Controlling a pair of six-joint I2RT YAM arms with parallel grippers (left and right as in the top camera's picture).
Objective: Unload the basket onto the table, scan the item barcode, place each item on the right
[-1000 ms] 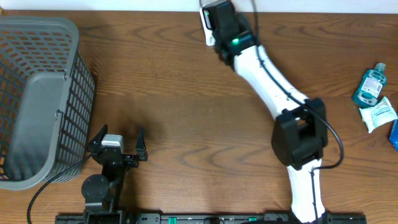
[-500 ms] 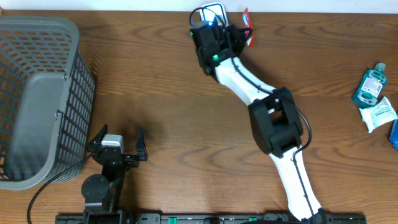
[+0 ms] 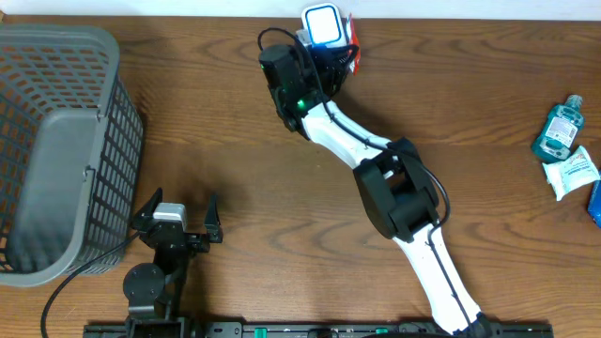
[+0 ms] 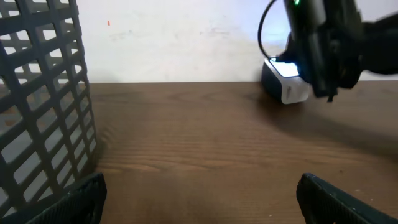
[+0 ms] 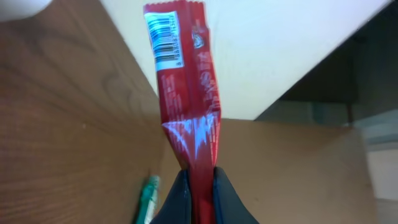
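While the right end effector (image 5: 198,182) pinches one end, the red packet (image 5: 186,93) sticks out beyond it

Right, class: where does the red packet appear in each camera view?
Overhead: red packet at top centre, beside the lit scanner.
Left wrist: not visible.
Right wrist: the packet fills the centre, pinched in the right gripper.
Shared landmark: the wooden table.
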